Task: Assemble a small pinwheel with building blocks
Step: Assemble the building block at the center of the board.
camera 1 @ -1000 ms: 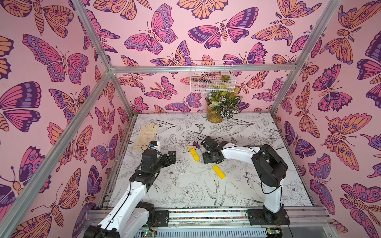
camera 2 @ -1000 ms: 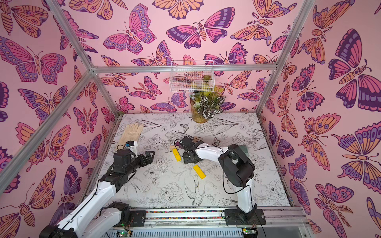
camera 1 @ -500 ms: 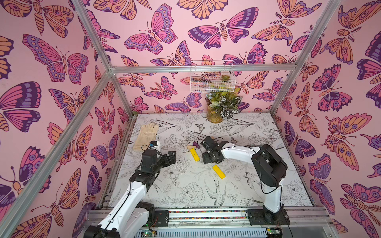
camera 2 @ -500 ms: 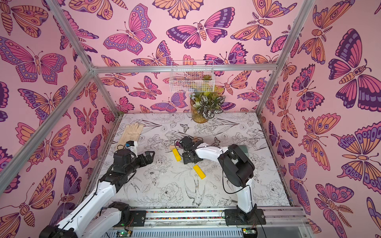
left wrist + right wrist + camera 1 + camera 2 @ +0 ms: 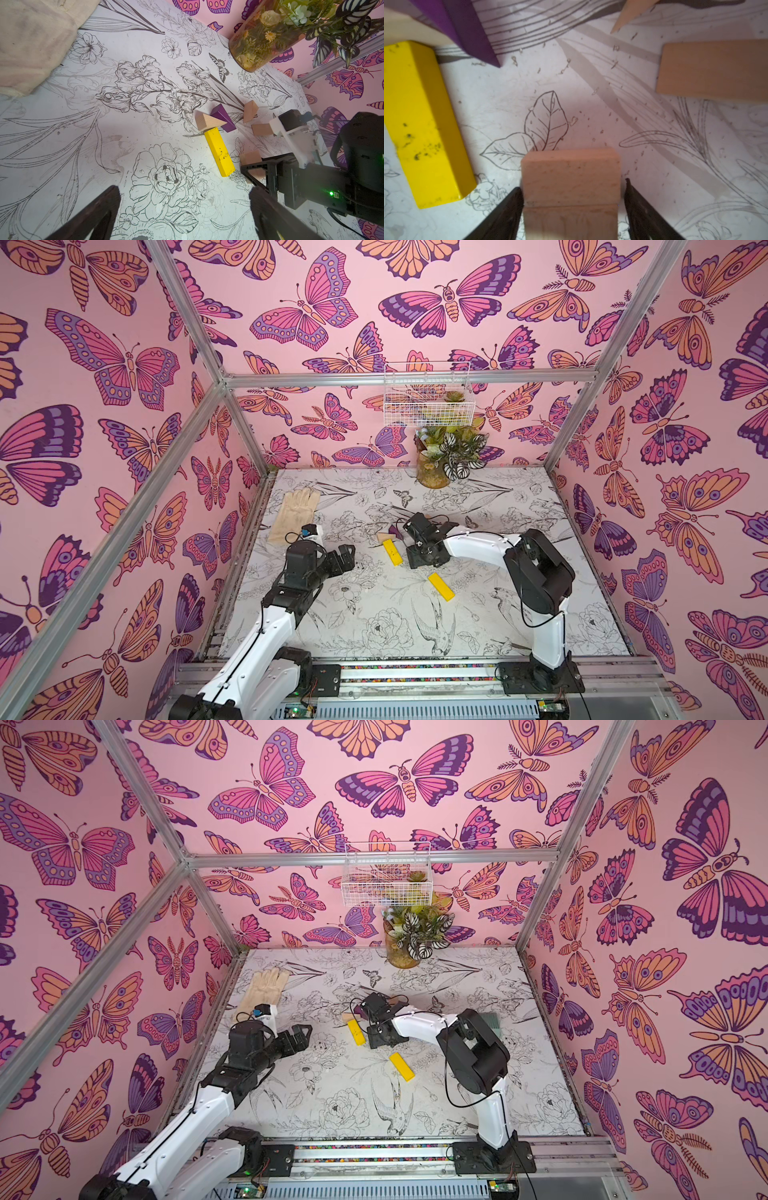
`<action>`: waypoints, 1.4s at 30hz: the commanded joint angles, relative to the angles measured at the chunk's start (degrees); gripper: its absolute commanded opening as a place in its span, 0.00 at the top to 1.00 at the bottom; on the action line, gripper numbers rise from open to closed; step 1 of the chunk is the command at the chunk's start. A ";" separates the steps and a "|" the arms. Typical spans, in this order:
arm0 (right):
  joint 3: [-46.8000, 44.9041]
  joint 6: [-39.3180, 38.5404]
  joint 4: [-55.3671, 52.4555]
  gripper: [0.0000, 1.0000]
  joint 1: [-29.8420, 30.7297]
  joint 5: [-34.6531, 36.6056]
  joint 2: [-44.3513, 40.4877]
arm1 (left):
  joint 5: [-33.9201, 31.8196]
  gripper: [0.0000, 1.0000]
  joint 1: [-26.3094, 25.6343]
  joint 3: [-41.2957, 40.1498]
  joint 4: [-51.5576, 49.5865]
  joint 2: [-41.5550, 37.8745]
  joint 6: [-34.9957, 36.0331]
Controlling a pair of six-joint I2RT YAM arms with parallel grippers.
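My right gripper (image 5: pixel 572 185) is low over the table, its jaws straddling a beige rectangular block (image 5: pixel 571 172); one finger sits at the block's edge and the other stands a little clear. Beside it lies a yellow bar (image 5: pixel 392 551) with a beige wedge (image 5: pixel 205 122) and a purple wedge (image 5: pixel 223 118) touching its far end. Another beige wedge (image 5: pixel 250 110) and a beige rectangle (image 5: pixel 261 129) lie just beyond. A second yellow bar (image 5: pixel 441 586) lies nearer the front. My left gripper (image 5: pixel 347 559) hovers wide open and empty left of the blocks.
A cream glove (image 5: pixel 295 510) lies at the back left of the floral table. A glass vase of plants (image 5: pixel 434 472) stands against the back wall under a white wire basket (image 5: pixel 428 400). Pink butterfly walls and metal frame posts enclose the table.
The right gripper's jaws have widened slightly around the beige block. Neither arm has visibly moved, and the blocks lie where they were.
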 commanded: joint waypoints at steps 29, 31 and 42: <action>2.72 -1.60 -5.51 0.23 -0.62 -1.63 0.95 | -0.69 0.00 -0.40 -1.46 -0.88 -0.95 -0.25; 3.85 -2.00 -6.22 0.22 -0.73 -1.75 0.66 | -0.77 0.00 -0.38 -1.43 -0.83 -1.05 -0.28; 10.19 -4.42 -8.09 0.25 -2.74 -2.40 2.29 | -1.13 0.00 -0.46 -1.38 -0.86 -1.56 -0.30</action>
